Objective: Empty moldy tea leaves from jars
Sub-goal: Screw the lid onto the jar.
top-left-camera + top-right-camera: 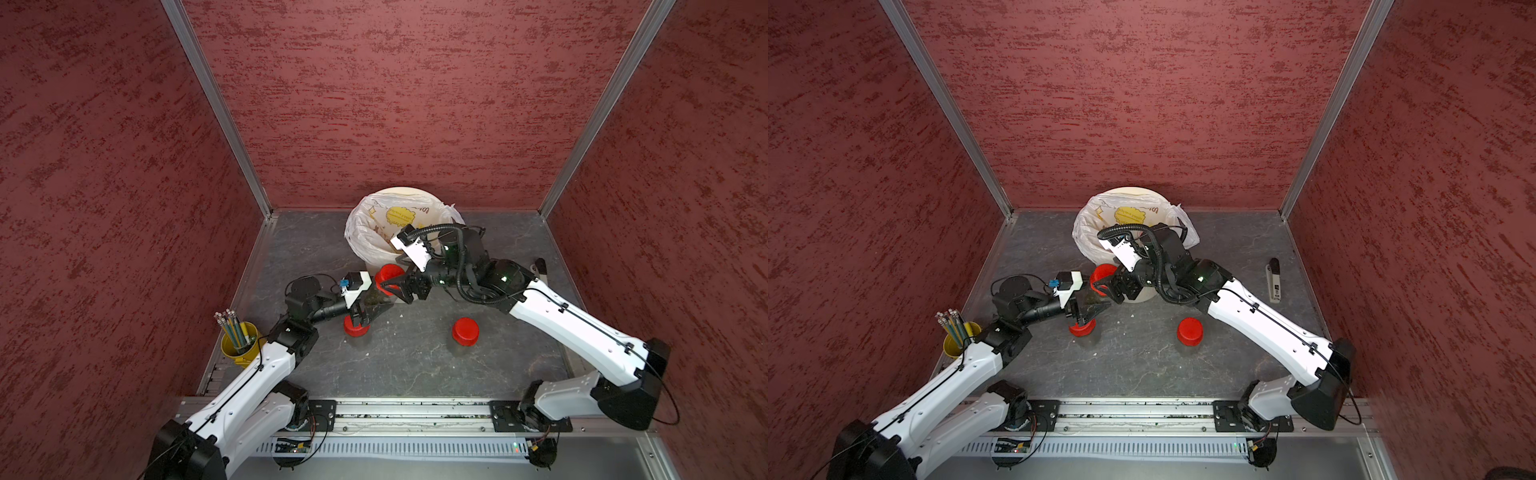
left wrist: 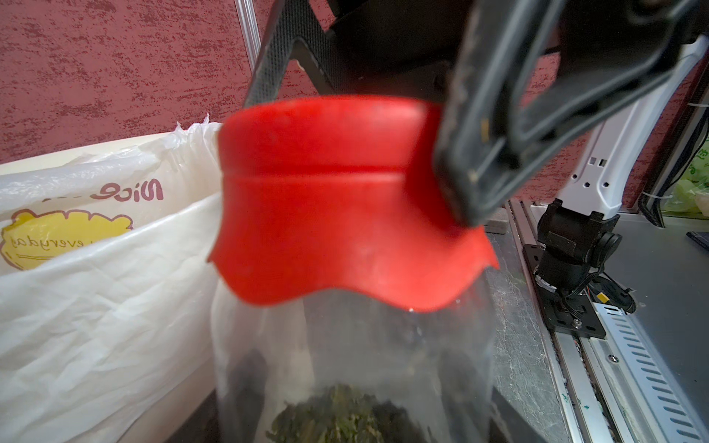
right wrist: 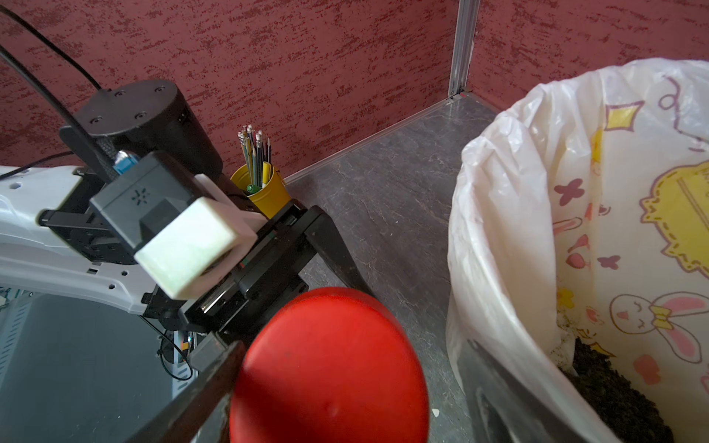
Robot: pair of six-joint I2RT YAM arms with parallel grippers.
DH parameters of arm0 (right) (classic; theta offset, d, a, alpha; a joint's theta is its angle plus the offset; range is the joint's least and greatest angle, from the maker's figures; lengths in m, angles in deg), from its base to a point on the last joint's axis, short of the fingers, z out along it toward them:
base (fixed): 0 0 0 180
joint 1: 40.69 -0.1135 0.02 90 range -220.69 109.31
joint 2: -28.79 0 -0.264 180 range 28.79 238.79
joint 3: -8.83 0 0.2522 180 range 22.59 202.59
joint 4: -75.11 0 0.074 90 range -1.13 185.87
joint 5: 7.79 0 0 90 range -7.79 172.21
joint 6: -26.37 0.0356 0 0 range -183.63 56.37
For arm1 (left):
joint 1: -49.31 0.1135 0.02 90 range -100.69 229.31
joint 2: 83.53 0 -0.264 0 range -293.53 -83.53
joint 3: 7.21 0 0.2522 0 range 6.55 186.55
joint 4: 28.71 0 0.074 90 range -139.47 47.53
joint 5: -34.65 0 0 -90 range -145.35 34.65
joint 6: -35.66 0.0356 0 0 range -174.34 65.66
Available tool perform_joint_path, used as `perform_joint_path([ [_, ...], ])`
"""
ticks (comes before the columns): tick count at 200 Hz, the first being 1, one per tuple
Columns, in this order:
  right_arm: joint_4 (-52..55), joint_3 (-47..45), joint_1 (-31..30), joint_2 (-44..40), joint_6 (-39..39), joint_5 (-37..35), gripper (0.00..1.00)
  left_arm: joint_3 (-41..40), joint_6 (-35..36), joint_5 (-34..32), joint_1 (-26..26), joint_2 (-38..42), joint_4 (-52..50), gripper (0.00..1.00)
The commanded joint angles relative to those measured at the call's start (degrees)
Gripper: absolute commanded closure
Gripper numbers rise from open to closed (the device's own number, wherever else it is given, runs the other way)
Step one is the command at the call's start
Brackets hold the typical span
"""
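My left gripper (image 1: 369, 312) (image 2: 353, 383) is shut on a clear jar (image 1: 376, 298) (image 1: 1090, 296) (image 2: 345, 337), held just in front of the bin. Olive-brown tea leaves (image 2: 337, 418) lie in its bottom, and its red cap (image 1: 389, 276) (image 2: 330, 199) (image 3: 330, 368) is on top. My right gripper (image 1: 390, 286) (image 3: 345, 383) straddles that cap with jaws open; one finger (image 2: 472, 153) touches the cap's side and the other stands a little apart. Two more red-capped jars stand on the floor: one (image 1: 356, 327) (image 1: 1081, 329) under my left gripper, one (image 1: 465, 331) (image 1: 1190, 331) at middle right.
The cream bin (image 1: 399, 193) (image 1: 1125, 191) with a white printed bag (image 2: 96, 287) (image 3: 537, 191) stands at the back, dark crumbs (image 3: 614, 391) inside. A yellow cup of pencils (image 1: 241, 345) (image 3: 264, 191) stands at the left wall. A stapler-like item (image 1: 1273, 282) lies at the right.
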Motion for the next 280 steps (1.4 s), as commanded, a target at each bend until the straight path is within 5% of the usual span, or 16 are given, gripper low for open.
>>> perform_joint_path([
  [1, 0.4, -0.9, 0.1, -1.2, -1.3, 1.6, 0.11, 1.4, -0.3, 1.4, 0.4, 0.9, 1.6, 0.46],
  [109, -1.0, -2.2, 0.1, -1.6, -3.0, 1.6, 0.32, 2.0, -0.1, 3.1, 0.5, 0.8, 0.5, 0.47],
  [181, -0.5, -1.0, 0.1, -0.6, -4.8, 2.1, 0.23, 2.4, 0.0, 4.2, 0.5, 0.6, -0.1, 0.47],
  [280, 1.9, -0.8, 0.2, -0.1, -14.3, 4.0, 0.5, 3.0, -1.6, 11.1, 2.4, 1.2, -0.3, 0.48],
])
